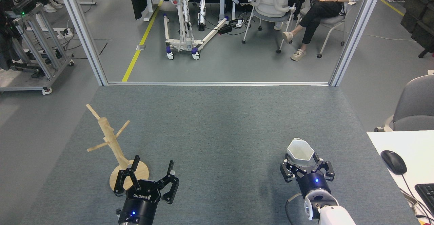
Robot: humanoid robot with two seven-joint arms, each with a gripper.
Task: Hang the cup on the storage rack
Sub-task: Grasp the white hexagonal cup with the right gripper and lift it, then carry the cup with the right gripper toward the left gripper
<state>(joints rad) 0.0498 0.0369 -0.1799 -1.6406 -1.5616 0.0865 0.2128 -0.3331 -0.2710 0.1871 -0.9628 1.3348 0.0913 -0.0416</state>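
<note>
The cup (300,151), a white faceted mug with a hexagonal rim, stands upright on the grey carpet at the lower right. My right gripper (304,165) is low just in front of it, open, with its black fingers (288,168) straddling the cup's lower body. The cup's handle is hidden. The storage rack (109,137), a light wooden mug tree on a round base, stands at the lower left. My left gripper (153,162) hovers open and holds nothing, just right of the rack's base.
A white desk (403,143) with a black mouse (393,162) and keyboard corner lies at the right edge, a grey chair (415,106) behind it. Beyond the carpet's metal frame sit a person on a chair, a wheeled lift and a cart.
</note>
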